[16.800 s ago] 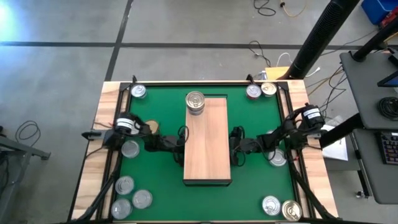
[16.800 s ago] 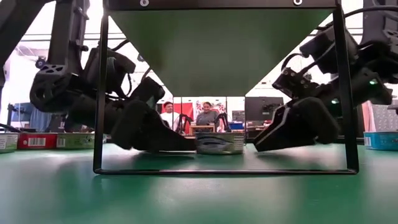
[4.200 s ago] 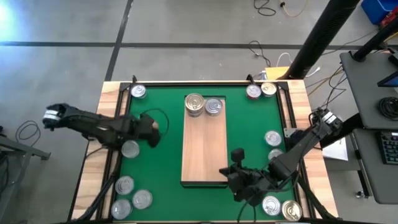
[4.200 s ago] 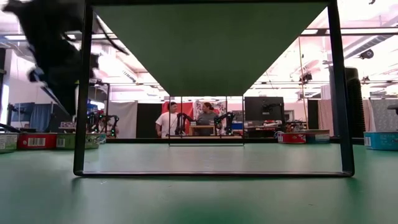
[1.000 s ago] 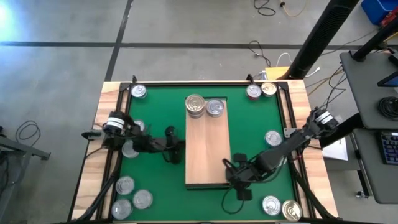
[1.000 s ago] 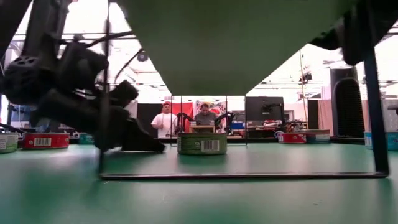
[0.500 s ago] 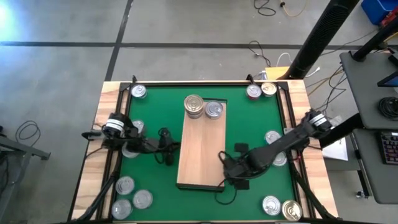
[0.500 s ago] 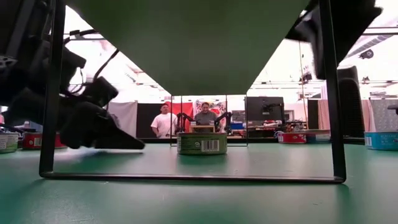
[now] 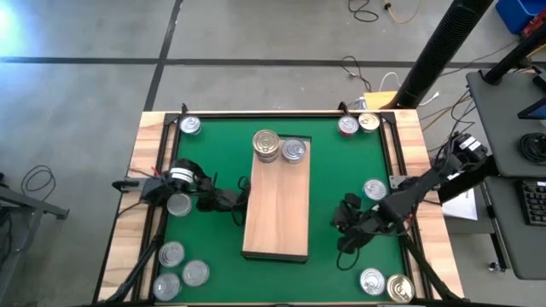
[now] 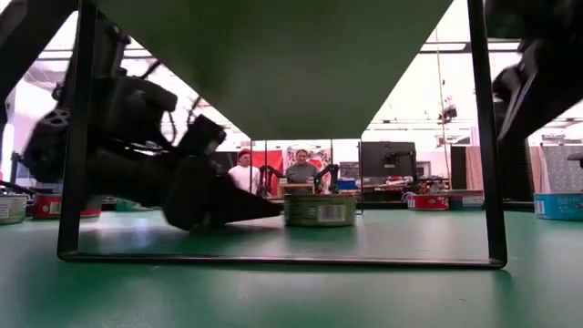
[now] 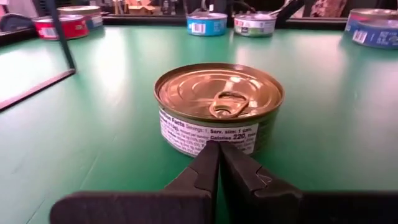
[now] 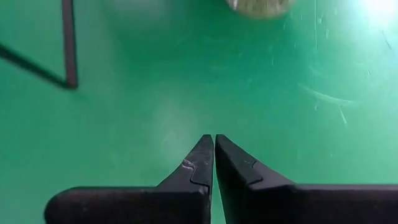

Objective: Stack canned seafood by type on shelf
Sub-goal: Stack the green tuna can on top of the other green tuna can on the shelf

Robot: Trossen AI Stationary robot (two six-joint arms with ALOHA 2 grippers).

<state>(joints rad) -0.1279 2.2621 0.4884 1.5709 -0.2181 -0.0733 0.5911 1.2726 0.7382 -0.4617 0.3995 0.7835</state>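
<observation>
The shelf (image 9: 275,205) stands on thin dark legs on the green mat, slightly askew. A gold-topped stack of cans (image 9: 267,143) and a silver-topped can (image 9: 293,150) stand on its far end. Under the shelf a gold-topped can (image 11: 219,106) stands on the mat, also seen in the low view (image 10: 321,210). My left gripper (image 11: 217,146) is shut and reaches level under the shelf's left edge (image 9: 239,201), its tips at that can. My right gripper (image 9: 344,223) is shut over bare mat to the right of the shelf's near end, with nothing between its fingers (image 12: 214,138). My left gripper meets the gold-topped can with the tips of its shut fingers, on the labelled side wall (image 11: 211,135) low down, on the side facing the table's left. The fingers come level from the table's left. The can stands upright on the mat.
Loose cans stand around the mat: several at the near left (image 9: 171,253), one beneath my left arm (image 9: 179,203), one at the far left (image 9: 189,125), two at the far right (image 9: 347,125), one at the right (image 9: 374,188), two at the near right (image 9: 372,280). A shelf leg (image 12: 68,43) stands near my right gripper.
The shelf's near end has slid toward the table's left, with my right gripper against it; its far end stayed. My right gripper then drew back toward the right edge. My left gripper went under the shelf toward the table's right, and the gold-topped can slid right ahead of it.
</observation>
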